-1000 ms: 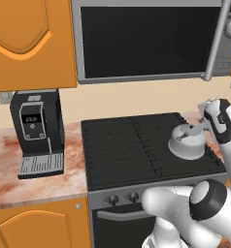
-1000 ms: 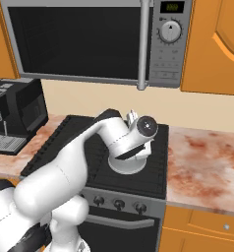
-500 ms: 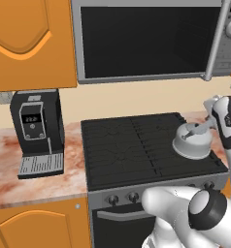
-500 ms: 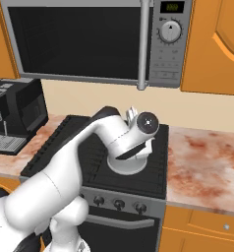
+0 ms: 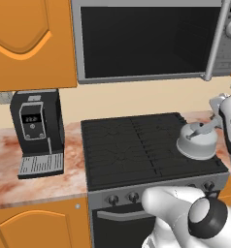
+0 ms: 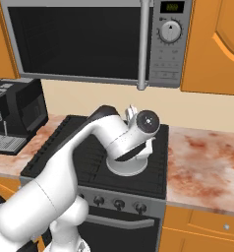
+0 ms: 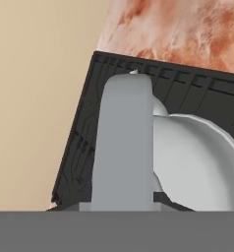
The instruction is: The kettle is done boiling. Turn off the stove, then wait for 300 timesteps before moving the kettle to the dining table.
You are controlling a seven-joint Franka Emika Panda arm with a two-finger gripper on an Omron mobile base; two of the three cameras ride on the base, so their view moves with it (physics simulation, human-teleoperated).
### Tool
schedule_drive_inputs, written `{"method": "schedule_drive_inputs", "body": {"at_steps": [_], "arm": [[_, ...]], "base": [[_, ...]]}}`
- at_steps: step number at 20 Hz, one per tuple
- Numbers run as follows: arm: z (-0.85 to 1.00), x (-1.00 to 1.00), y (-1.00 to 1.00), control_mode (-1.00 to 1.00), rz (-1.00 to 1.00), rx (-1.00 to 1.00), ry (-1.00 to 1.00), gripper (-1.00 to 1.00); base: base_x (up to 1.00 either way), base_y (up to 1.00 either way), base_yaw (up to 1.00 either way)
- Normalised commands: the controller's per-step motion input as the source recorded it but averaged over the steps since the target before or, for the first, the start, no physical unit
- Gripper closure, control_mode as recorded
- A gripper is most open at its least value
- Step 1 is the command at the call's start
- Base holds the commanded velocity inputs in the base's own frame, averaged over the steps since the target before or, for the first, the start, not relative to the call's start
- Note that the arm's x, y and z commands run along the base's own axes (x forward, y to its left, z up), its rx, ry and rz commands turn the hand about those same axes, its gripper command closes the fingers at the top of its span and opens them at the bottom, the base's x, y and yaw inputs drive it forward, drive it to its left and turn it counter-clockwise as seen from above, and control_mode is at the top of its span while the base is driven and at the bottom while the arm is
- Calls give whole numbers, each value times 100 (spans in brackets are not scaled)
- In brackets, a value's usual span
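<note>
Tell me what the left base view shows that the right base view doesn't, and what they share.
Left base view alone: the kettle's slanted handle and an orange cabinet door above the coffee machine. Right base view more fully: the marbled counter right of the stove and the microwave's dial. Both share the kettle, the stove, the coffee machine and the microwave.

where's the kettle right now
The kettle is at the right side of the stove in the left base view, below the microwave, its handle in the shut gripper.
</note>
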Motion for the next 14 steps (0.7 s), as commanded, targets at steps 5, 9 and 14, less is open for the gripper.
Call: {"method": "schedule_drive_inputs", "body": {"at_steps": [5, 9, 14], "arm": [[3, -5, 1, -100, 0, 0, 0, 100], [0, 0, 0, -100, 0, 0, 0, 100], [0, -6, 0, -100, 0, 0, -1, 100]], "base": [[0, 0, 0], [0, 0, 0], [0, 0, 0]]}}
